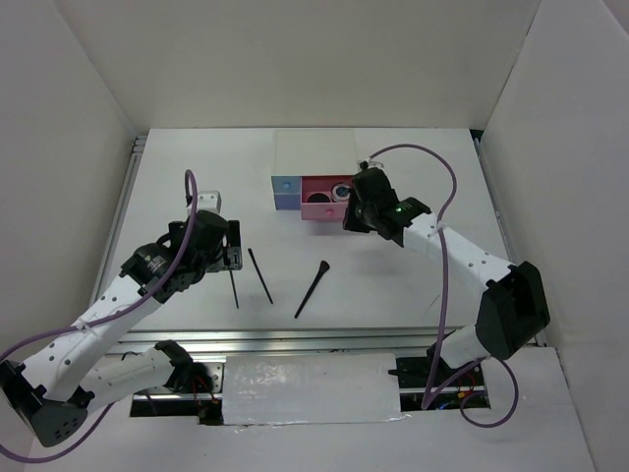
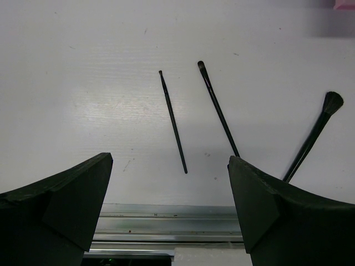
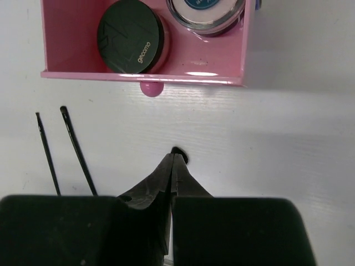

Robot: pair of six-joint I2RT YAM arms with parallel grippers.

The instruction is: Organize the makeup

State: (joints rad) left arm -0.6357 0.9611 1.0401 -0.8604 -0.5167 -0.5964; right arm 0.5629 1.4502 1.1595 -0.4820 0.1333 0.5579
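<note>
Listing from the right tool point(image 3: 174, 166): jaws shut, nothing held, just short of the knob point(image 3: 151, 87) of the pink drawer point(image 3: 66, 39).

Beyond it, in the open drawer: black compact point(image 3: 130, 36) and pale compact point(image 3: 205, 11), stowed.

Left tool point(image 2: 169, 160): spread wide, empty.

Ahead of it on the desk point(image 2: 83, 83): first pencil point(image 2: 173, 122), second pencil point(image 2: 219, 113), and off to one side the brush point(image 2: 313, 133), all judged outstanding.

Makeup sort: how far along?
Done: black compact and blue-topped compact sit in the open pink drawer. In hand: nothing; right gripper shut and empty by that drawer, left gripper open. Left: two thin pencils and the flared brush, loose on the table.
</note>
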